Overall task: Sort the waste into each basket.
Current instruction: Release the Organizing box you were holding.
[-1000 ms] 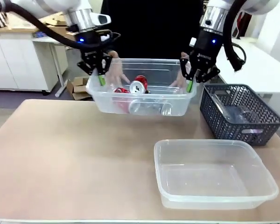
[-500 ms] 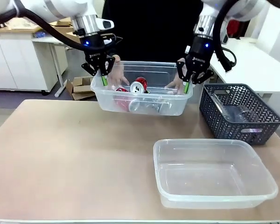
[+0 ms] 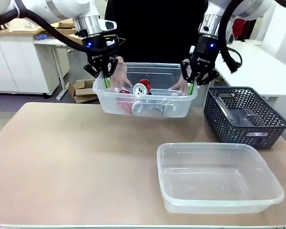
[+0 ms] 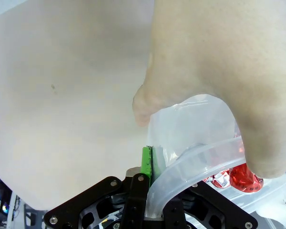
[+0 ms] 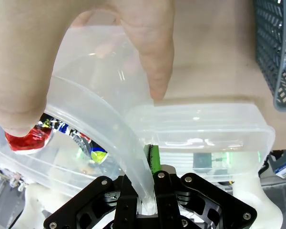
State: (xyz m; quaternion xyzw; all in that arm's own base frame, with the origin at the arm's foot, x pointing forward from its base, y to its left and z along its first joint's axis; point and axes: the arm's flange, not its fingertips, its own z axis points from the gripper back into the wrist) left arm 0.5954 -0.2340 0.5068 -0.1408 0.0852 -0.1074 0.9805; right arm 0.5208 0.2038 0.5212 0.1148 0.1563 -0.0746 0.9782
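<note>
Left gripper (image 3: 106, 81): clamped shut on the rim at the left short end of the filled tub (image 3: 148, 109). Filled tub: clear, over the far edge of the table (image 3: 62, 152), its long axis running straight from one gripper to the other. It holds red and silver cans (image 3: 142, 88), and a person's hands (image 3: 118, 76) grip both ends beside the pads. Right gripper (image 3: 192, 86): clamped on the right-end rim. Empty tub (image 3: 206, 146): nearer the camera and right of the filled tub, closest to the right arm. Grey basket (image 3: 276, 125): right of the filled tub. Change: a second ago the filled tub hung slightly nearer the camera; over the last half second it has not moved.
</note>
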